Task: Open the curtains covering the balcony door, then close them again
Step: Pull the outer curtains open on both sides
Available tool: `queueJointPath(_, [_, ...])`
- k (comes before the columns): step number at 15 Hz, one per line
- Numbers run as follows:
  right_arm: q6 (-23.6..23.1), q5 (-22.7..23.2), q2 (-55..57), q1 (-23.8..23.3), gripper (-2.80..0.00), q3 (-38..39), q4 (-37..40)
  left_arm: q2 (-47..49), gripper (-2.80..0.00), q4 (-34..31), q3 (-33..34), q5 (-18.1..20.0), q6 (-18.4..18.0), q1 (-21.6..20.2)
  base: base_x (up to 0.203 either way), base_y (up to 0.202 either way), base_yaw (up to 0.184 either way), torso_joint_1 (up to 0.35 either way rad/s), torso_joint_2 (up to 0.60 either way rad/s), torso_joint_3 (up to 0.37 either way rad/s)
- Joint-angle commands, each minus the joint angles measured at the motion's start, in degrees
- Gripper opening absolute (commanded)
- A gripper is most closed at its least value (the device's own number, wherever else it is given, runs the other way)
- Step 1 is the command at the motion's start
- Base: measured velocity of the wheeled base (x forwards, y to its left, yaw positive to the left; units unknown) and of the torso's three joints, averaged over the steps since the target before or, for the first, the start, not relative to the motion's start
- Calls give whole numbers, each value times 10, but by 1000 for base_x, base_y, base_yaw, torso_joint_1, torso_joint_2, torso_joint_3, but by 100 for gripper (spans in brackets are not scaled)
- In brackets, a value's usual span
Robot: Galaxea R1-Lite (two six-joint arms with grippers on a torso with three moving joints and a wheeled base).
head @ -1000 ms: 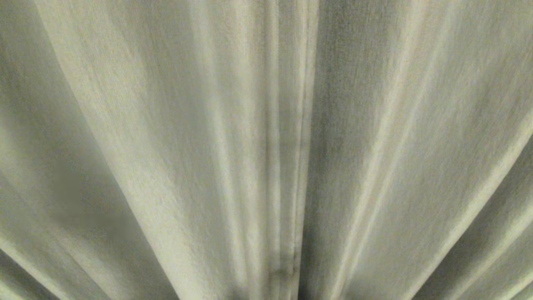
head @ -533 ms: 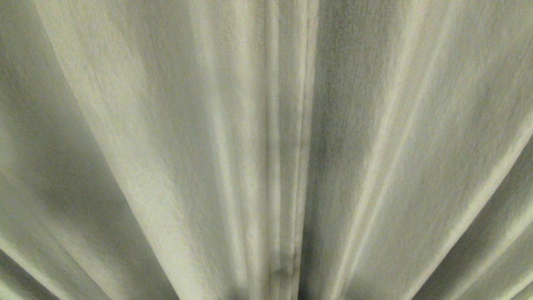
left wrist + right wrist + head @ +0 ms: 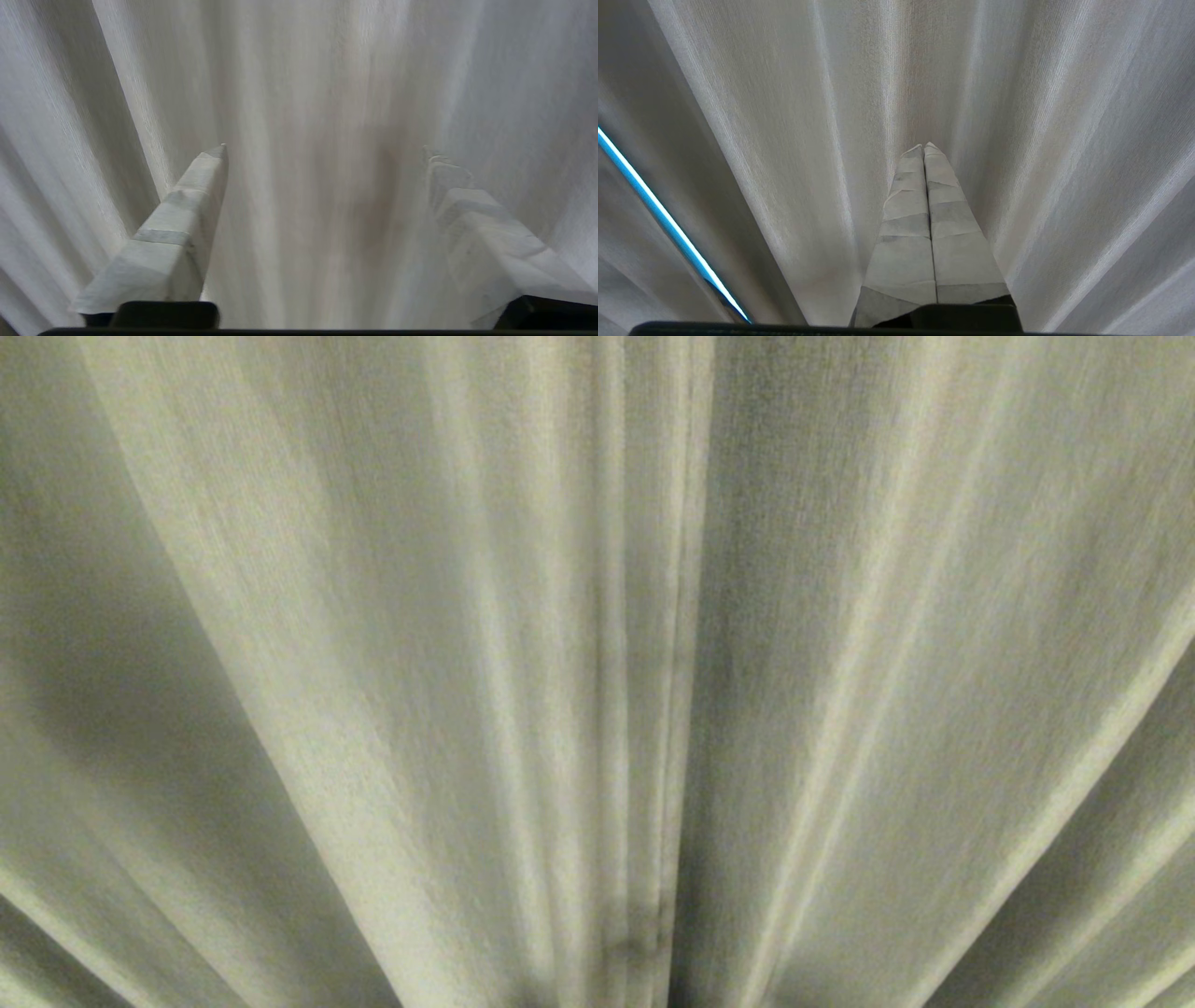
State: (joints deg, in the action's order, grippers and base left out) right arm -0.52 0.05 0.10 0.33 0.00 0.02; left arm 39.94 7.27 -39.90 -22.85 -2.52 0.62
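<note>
Woven beige curtains, drawn shut and filling every view.

Head view looks pretty much the same as a second ago: same pleats, with the two hemmed edges meeting down the middle, just a soft shadow on the lower left fold that's shifted up and to the left. The left gripper faces the fabric with its fingers spread wide and nothing between them. The right gripper sits in front of the cloth too, fingers pressed tight together. A thin bright blue sliver shows at a gap by one fold in the right wrist view.
</note>
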Motion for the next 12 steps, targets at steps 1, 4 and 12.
queueJointPath(1, [0,0,0,0,-280,0,0,37,0,11,-13,-4,1,-20,0,0,0,0,0,0])
queueJointPath(4, [0,0,0,0,-280,0,0,86,0,77,-17,-5,2,-27,0,0,0,0,0,0])
queueJointPath(12, [0,0,0,0,-280,0,0,261,0,197,-82,4,18,-45,0,0,0,0,0,0])
